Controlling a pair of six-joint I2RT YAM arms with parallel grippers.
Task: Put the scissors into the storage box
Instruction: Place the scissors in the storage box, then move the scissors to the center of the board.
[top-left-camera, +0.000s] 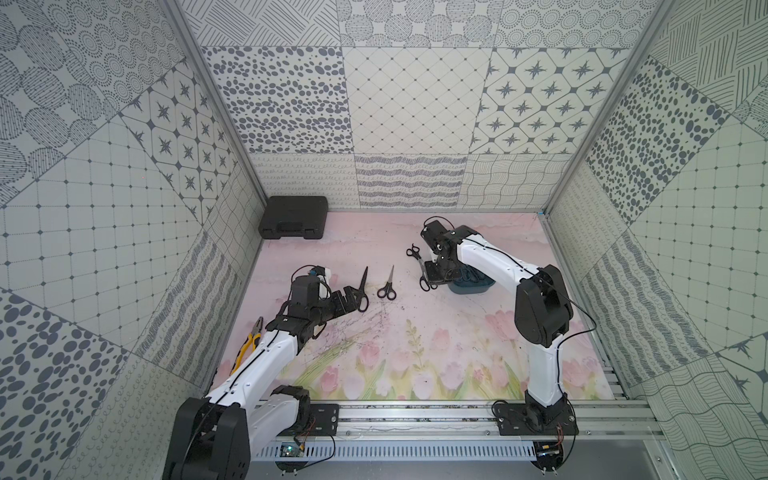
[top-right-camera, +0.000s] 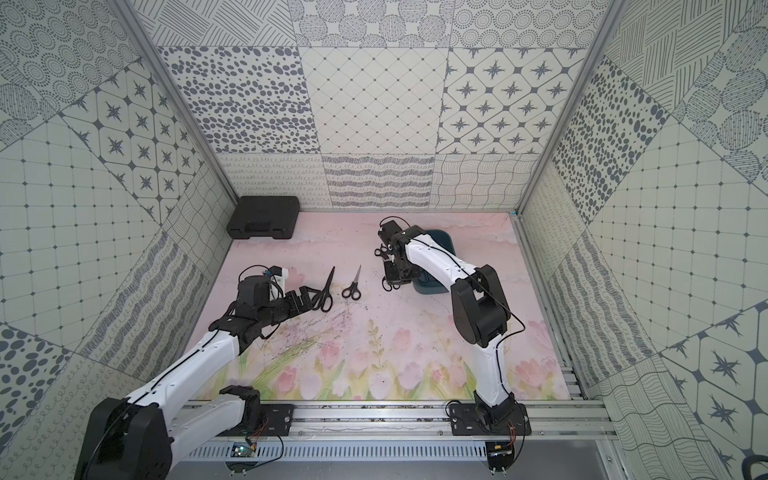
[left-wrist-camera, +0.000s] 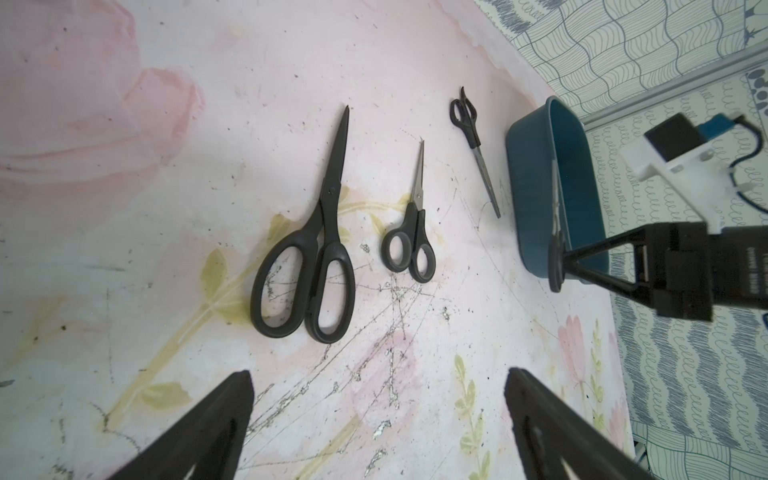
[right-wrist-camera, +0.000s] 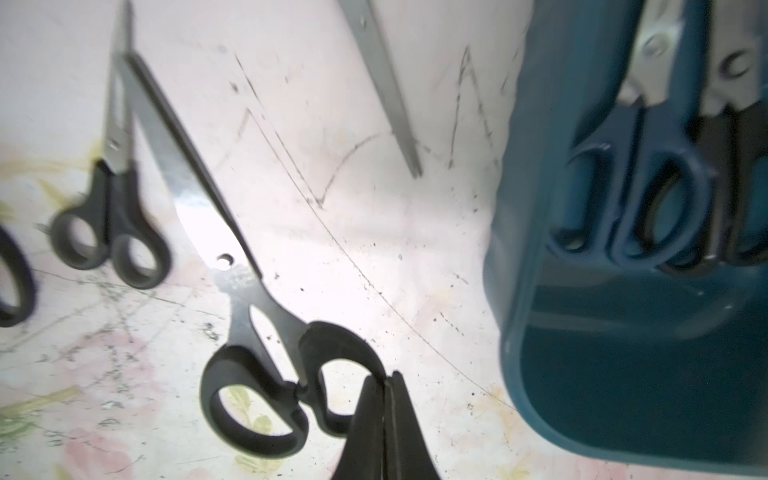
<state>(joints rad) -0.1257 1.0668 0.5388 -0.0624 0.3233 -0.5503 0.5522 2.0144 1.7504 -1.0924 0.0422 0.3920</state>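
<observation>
The right gripper (right-wrist-camera: 385, 386) is clamping hard on one black handle loop of the held scissors (right-wrist-camera: 245, 286), jaws squeezed together on the plastic, silver blades pointing away from it. That pair is hanging just beside the storage box (right-wrist-camera: 590, 374), on the side facing the left arm, and its blade is crossing in front of another pair in the right wrist view. Inside the teal box the blue-handled scissors (right-wrist-camera: 665, 199) are already lying, with a dark-handled pair (right-wrist-camera: 744, 145) showing next to them, blurred.

Over to the left gripper (left-wrist-camera: 379, 374): it is hovering wide open, holding nothing, just short of the handles of the large black scissors (left-wrist-camera: 320, 232). Beside those the small scissors (left-wrist-camera: 409, 232) are lying on the floral mat (top-left-camera: 415, 353), tips pointing to the back wall. A slim pair (left-wrist-camera: 473, 141) is resting between them and the box, handles farther back. The yellow-handled pliers (top-left-camera: 248, 343) are lying by the left arm, and the black case (top-left-camera: 293, 217) is sitting in the far left corner.
</observation>
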